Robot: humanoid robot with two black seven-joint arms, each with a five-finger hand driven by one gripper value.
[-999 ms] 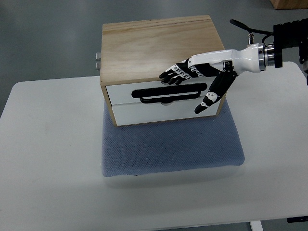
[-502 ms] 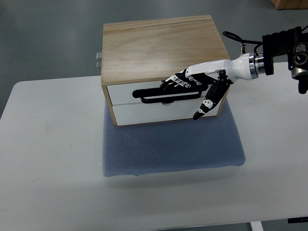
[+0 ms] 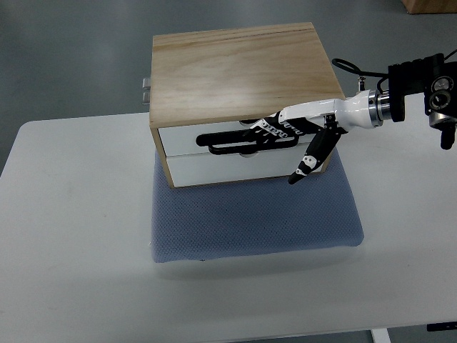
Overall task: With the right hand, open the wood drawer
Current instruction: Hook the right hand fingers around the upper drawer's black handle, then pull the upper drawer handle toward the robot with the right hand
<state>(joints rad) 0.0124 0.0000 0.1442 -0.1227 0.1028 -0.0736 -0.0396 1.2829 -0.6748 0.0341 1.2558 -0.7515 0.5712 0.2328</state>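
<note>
White table (image 3: 71, 236) with a blue mat (image 3: 257, 221), grey floor (image 3: 71, 57) behind

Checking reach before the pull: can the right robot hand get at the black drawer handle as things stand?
Probably yes. The right robot hand already has its fingers at the black handle on the upper drawer front; nothing stands between them.

wood drawer box (image 3: 239, 75) sat on a blue mat (image 3: 253, 214) on the white desk (image 3: 71, 236), right hand (image 3: 282, 132) reached in, fingers (image 3: 260, 130) hooked on the black handle (image 3: 228, 145), thumb pointing down
</note>
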